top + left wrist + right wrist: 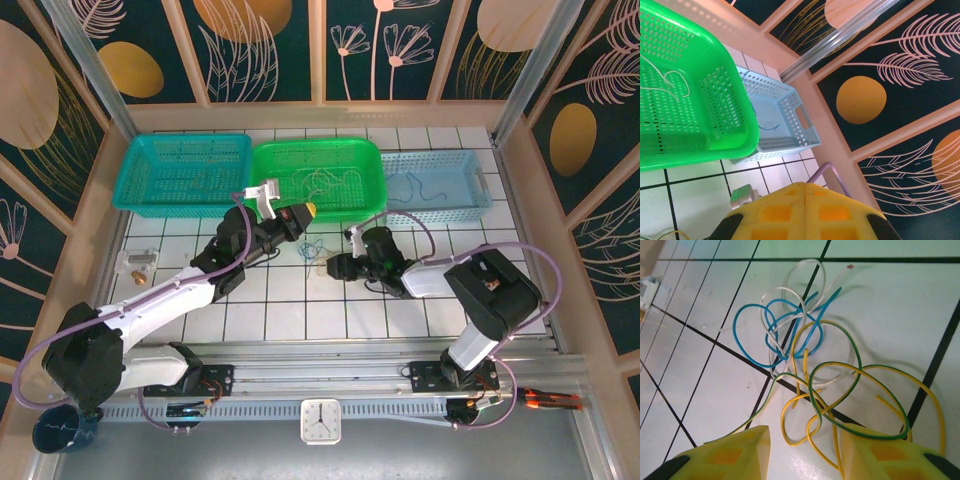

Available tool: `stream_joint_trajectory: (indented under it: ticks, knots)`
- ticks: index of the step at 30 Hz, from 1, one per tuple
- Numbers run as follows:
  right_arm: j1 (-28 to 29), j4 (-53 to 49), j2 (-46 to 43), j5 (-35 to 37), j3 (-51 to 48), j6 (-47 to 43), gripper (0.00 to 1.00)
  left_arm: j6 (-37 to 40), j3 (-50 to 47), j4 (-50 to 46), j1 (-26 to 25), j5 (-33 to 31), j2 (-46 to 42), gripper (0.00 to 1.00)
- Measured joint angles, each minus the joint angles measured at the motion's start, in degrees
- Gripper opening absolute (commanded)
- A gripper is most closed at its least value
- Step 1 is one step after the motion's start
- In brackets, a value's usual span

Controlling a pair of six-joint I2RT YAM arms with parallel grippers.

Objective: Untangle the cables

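White tiled tabletop point(300, 310) under right yellow-fingered gripper point(805, 440), fingers spread, grasping nothing; tangled thin blue, white, yellow and green wires point(805, 350) lying loose just ahead, strands reaching between fingertips; left yellow-fingered gripper point(802, 200) clenched beside green perforated plastic basket point(690, 100).

Seen from above, the cables point(312, 250) form a tiny knot, too small to tell strand from strand. A small tan item point(139, 262) near the table's left side is too small to identify. From the right wrist, the right gripper's fingers point(735, 452) are cut off by the bottom edge, and yellow loops pass behind one finger. From the left wrist, the green basket point(715, 100) runs off the left edge and hides part of the light blue basket point(785, 115). The left gripper's fingers point(805, 212) are cropped below.
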Motion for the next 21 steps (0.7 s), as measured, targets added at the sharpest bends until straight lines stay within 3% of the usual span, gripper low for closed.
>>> stream_joint_trajectory:
  ticks: [6,8,15,17,20,21]
  knots:
    - [0.0,-2.4,-5.6,0.7,-0.1,-0.2,0.38,-0.1,0.0,0.0,0.0,0.0,0.0,0.0]
    - [0.0,-3.1,-6.4,0.7,0.0,-0.3,0.37,-0.1,0.0,-0.2,0.0,-0.1,0.0,0.05]
    - [0.0,-5.2,-6.6,1.1,1.3,-1.0,0.41,1.4,-2.3,-1.4,0.0,-1.2,0.0,0.43]
    - [0.0,-5.4,-6.6,1.1,1.4,-1.2,0.41,1.7,-3.7,-1.9,0.0,-1.8,0.0,0.6]
    - [0.3,-5.7,-6.2,1.1,1.6,-1.2,0.41,2.0,-5.6,-2.8,0.0,-2.6,0.0,0.97]
    - [0.7,-5.9,-6.2,1.2,1.7,-1.2,0.41,2.2,-6.2,-2.9,0.0,-3.0,-0.1,0.99]
